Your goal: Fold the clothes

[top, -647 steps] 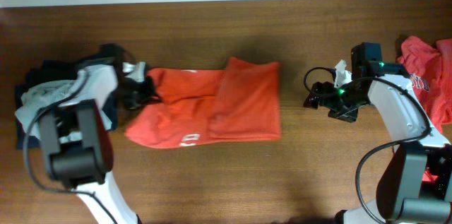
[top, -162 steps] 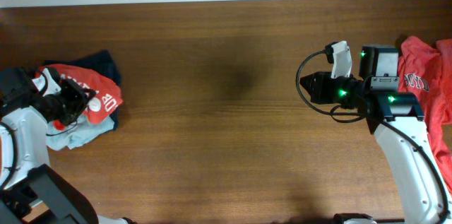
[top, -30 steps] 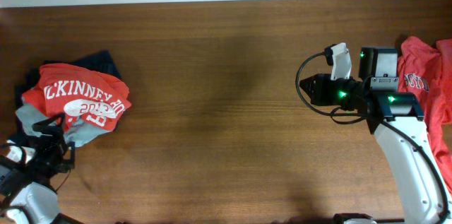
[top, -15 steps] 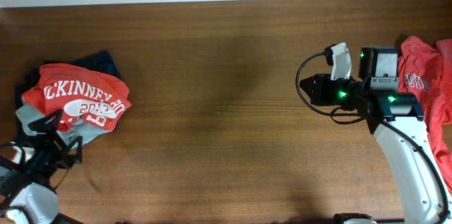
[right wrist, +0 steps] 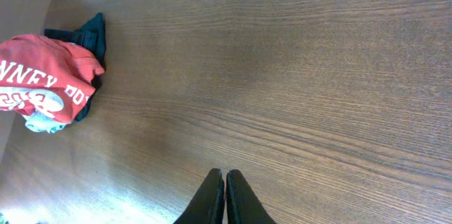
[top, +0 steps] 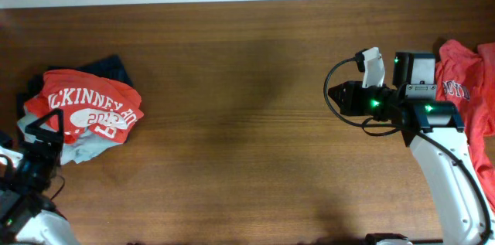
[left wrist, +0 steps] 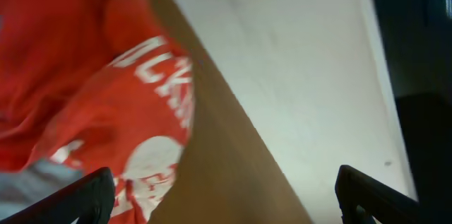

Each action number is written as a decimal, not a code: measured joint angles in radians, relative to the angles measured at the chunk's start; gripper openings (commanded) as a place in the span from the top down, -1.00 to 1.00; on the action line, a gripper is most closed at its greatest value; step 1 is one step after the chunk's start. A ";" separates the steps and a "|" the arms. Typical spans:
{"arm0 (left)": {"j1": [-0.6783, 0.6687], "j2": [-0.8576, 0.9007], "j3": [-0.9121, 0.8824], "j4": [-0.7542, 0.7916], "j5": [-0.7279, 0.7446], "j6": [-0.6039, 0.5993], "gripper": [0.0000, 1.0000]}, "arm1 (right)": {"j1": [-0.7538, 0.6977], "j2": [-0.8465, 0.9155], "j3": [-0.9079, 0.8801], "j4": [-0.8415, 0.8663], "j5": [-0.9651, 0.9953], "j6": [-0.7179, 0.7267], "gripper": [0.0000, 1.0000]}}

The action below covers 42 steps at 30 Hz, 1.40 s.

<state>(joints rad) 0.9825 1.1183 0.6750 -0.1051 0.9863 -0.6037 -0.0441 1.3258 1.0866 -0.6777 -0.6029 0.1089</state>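
Now the red shirt lies bunched on top of a pile at the left end of the table. Under it are a pale grey garment and a navy garment. Its white letters read "CKINNEY", with "20" below. A second red shirt lies at the right edge, and its letters are too small to read. The left gripper, just beside the pile, has its jaws spread wide and holds nothing. The right gripper has its jaws pressed together, empty, over bare wood.

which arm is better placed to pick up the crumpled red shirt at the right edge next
Right, probably. The right gripper sits just beside the crumpled red shirt, though shut and pointing away from it. The left gripper is open but across the table, by the stacked pile.
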 measured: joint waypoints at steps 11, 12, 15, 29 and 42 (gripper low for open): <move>-0.089 -0.035 0.299 -0.418 -0.112 0.377 -0.99 | 0.000 0.000 0.000 0.000 0.000 0.000 0.83; -0.111 -0.035 0.344 -0.481 -0.158 0.417 -0.99 | 0.000 0.000 0.000 0.001 0.000 0.001 0.82; -0.222 -0.031 0.493 -0.641 -0.380 0.525 -0.99 | 0.000 0.000 0.000 0.001 0.000 0.000 0.82; -0.440 0.200 0.593 -0.969 -1.143 0.378 -0.99 | 0.000 0.000 0.000 -0.026 0.000 0.000 0.82; -0.397 0.445 0.578 -0.833 -1.115 0.446 -0.86 | 0.000 0.000 0.000 -0.025 0.003 0.000 0.81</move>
<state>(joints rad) 0.5850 1.5631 1.2526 -0.9379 -0.1291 -0.1577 -0.0441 1.3258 1.0866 -0.7029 -0.5999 0.1089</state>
